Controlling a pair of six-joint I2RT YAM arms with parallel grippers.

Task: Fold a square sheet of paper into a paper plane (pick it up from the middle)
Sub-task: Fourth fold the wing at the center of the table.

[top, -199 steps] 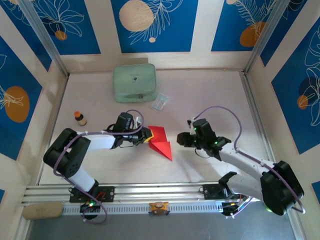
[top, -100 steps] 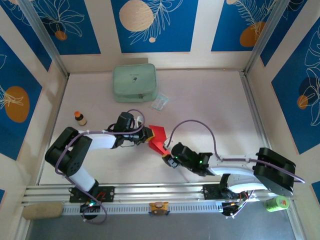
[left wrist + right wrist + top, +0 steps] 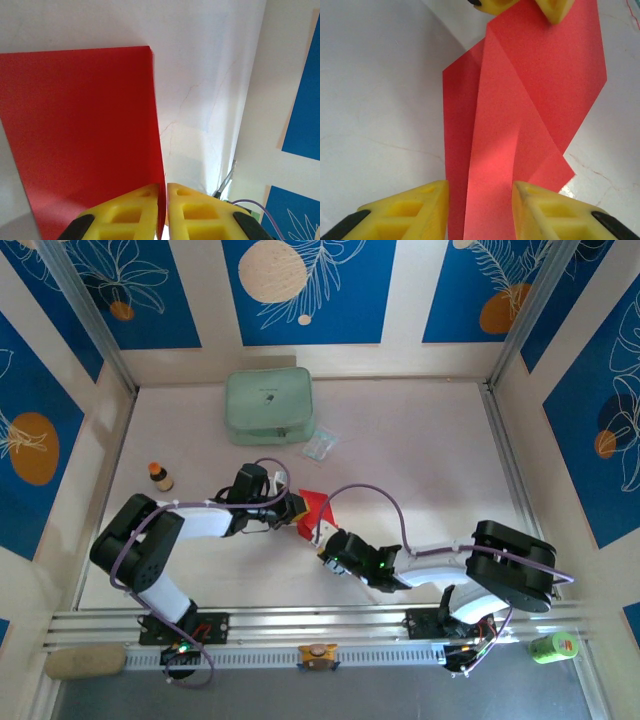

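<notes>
**Two grippers meet on one red fold**

Top external: the square sheet of paper [image 3: 316, 504], already creased into a partial fold, lies on the table [image 3: 420, 450] at centre frame, well below the pale green pouch [image 3: 268, 406]. The left gripper [image 3: 294, 511] sits at its left edge and the right gripper [image 3: 325, 543] at its lower tip.

Left wrist: the left gripper [image 3: 162, 192] is at the bottom of the frame. Its yellow fingers [image 3: 135, 210] are pinched nearly together on the paper's [image 3: 85, 130] near edge.

Right wrist: the right gripper [image 3: 480, 192] stands partly apart, astride a raised flap of the paper [image 3: 530, 85] without clearly pinching it.

The step in hand looks like setting a crease. To do it well, the left pinch should anchor the sheet. The right fingers should close squarely on the ridge and run along it, without dragging the paper sideways.
</notes>
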